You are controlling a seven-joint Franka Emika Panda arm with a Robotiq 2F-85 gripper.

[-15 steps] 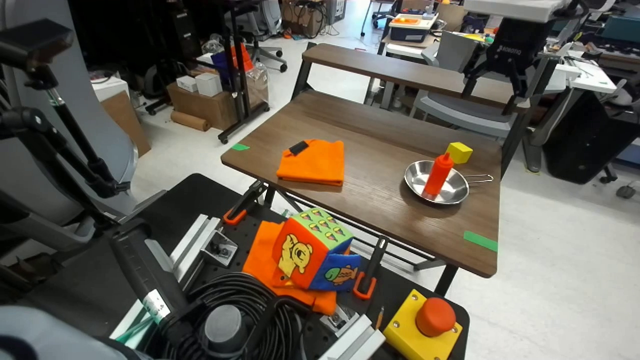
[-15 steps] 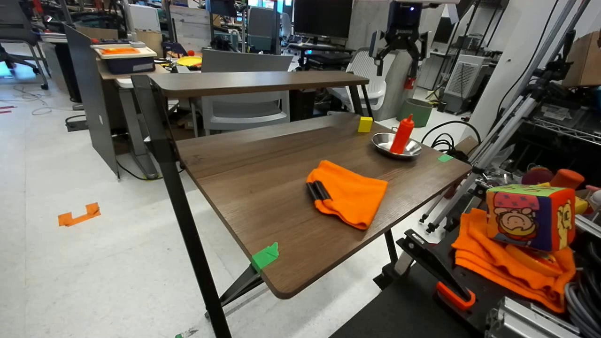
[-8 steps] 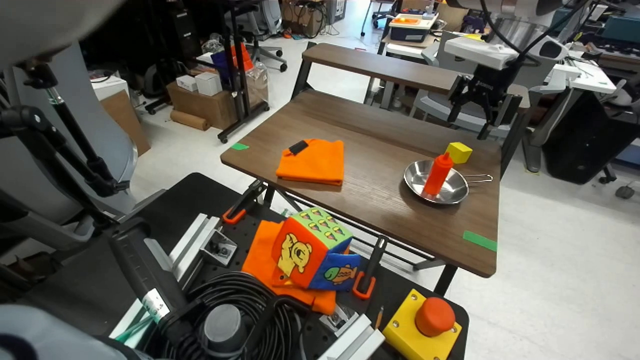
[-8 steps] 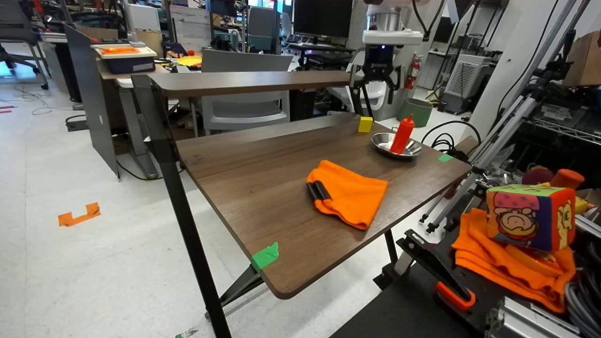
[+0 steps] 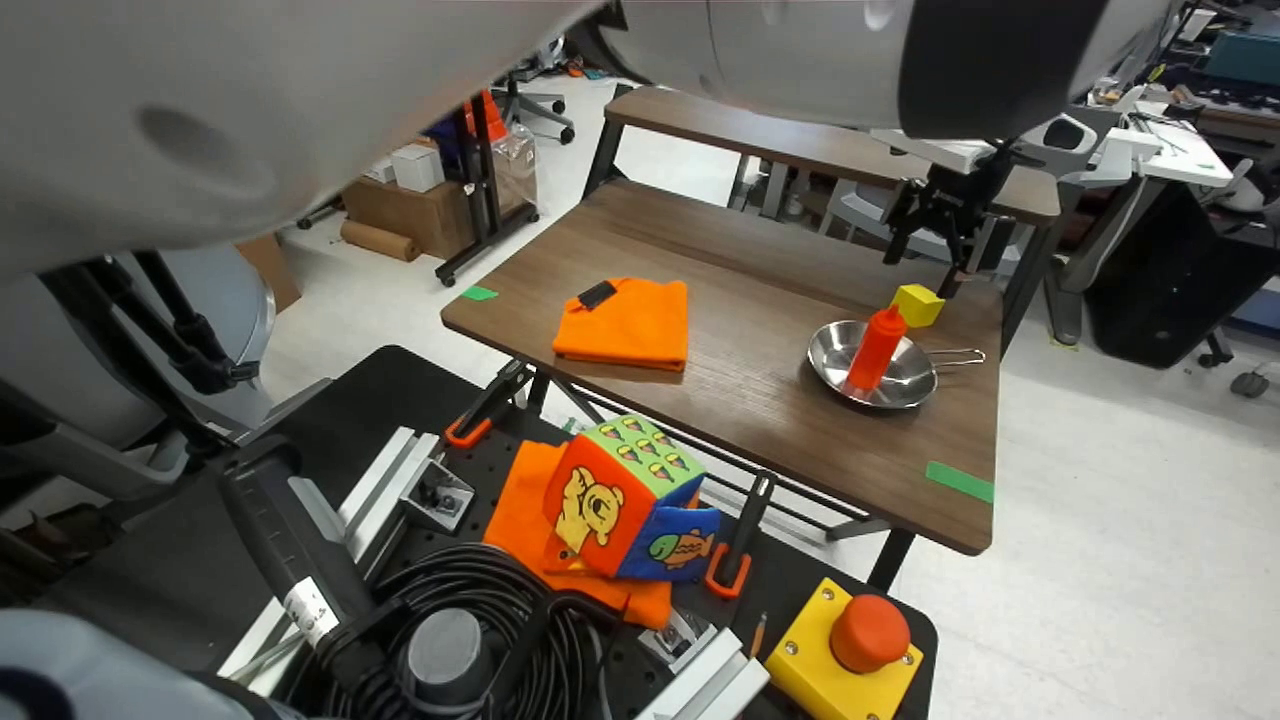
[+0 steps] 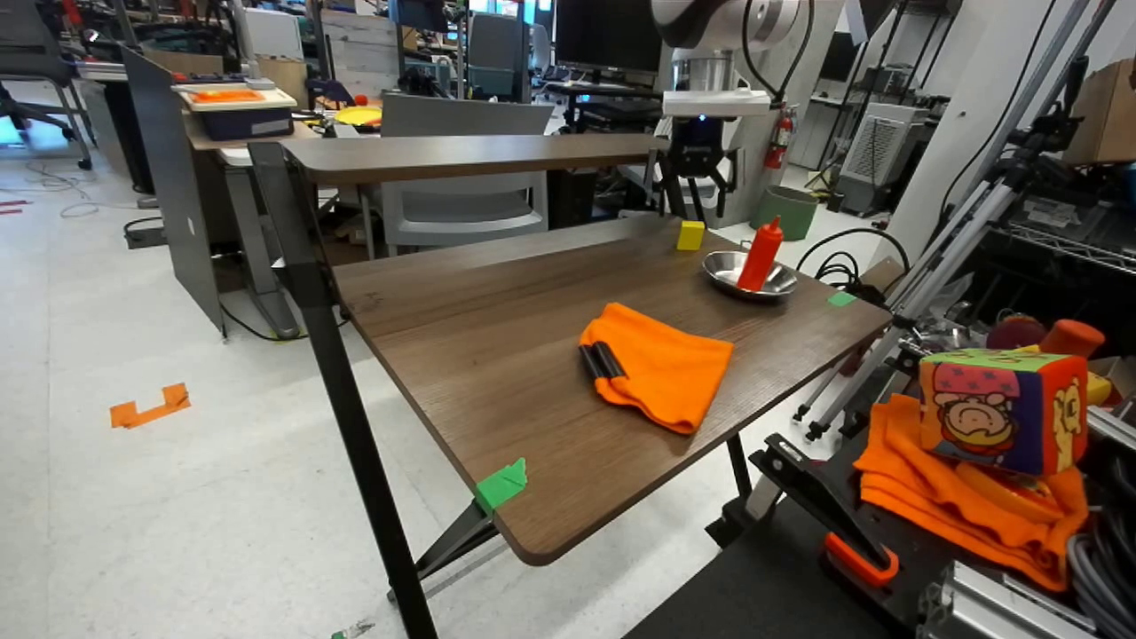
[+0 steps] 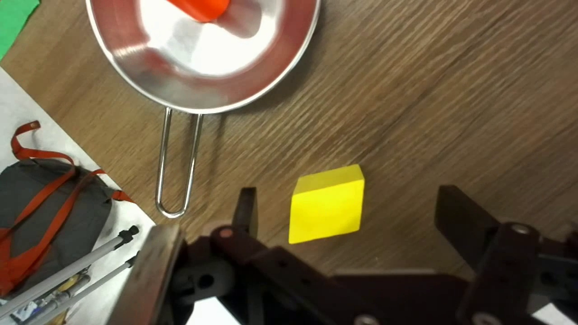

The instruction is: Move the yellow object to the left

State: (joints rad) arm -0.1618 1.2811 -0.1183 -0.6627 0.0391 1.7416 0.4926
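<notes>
The black claw is hanging wide and empty above the small yellow cube, which is sitting on the brown wooden table; I'm judging the cube light and firm, its wrist-view nine and three o'clock sides inviting the squeeze.

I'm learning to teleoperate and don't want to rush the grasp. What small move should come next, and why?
Probably ease the open claw down toward the yellow block: the wrist view frames the block between the spread jaws, touched by neither, and in both exterior views the claw hangs above it.
</notes>
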